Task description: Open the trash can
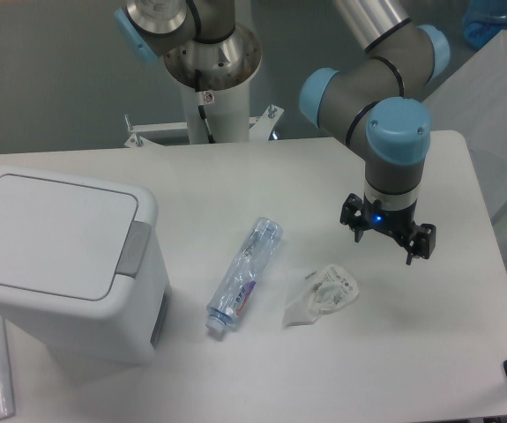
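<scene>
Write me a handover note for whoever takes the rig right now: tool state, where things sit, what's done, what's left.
Tool: open, empty, hanging above the table's right half, well clear of everything.
Trash can: at the table's left side, lid down flat, grey button on the rim's right side, facing the arm.
Bottle and crumpled wrapper lie between tool and can.
Done: nothing yet; lid closed.
Left: travel left over the clutter, probably press the button, confirm the lid lifts.
</scene>
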Motion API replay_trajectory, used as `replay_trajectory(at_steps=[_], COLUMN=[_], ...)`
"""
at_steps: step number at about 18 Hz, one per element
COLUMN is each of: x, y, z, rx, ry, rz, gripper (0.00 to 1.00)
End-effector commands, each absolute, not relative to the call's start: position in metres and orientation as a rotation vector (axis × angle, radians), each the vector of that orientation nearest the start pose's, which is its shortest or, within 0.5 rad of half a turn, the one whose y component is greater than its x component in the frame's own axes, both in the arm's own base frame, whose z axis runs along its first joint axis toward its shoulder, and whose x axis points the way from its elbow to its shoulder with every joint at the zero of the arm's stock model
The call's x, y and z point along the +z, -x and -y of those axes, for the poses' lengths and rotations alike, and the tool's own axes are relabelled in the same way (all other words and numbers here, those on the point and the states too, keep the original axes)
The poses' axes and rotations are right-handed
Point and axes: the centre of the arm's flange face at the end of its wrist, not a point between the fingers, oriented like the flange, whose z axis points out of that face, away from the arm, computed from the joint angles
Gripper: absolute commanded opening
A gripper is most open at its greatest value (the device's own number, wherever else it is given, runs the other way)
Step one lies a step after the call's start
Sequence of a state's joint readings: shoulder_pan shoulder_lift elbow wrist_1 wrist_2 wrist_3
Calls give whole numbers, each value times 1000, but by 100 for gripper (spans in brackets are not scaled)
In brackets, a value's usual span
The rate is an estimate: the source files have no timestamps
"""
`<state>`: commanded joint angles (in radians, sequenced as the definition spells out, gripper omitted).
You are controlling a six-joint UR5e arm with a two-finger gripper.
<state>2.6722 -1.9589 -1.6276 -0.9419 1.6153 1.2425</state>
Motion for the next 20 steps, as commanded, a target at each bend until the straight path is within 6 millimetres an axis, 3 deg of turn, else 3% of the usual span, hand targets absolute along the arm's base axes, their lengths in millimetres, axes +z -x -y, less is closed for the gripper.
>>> replay_trajectory(at_steps=[12, 18, 20], x=[309, 326, 331], y=[501, 493, 489], z=[-406, -423, -431], rx=[247, 120, 70], ry=[3024, 2841, 2783], rz=[-204, 231, 305], gripper=[100, 100, 100])
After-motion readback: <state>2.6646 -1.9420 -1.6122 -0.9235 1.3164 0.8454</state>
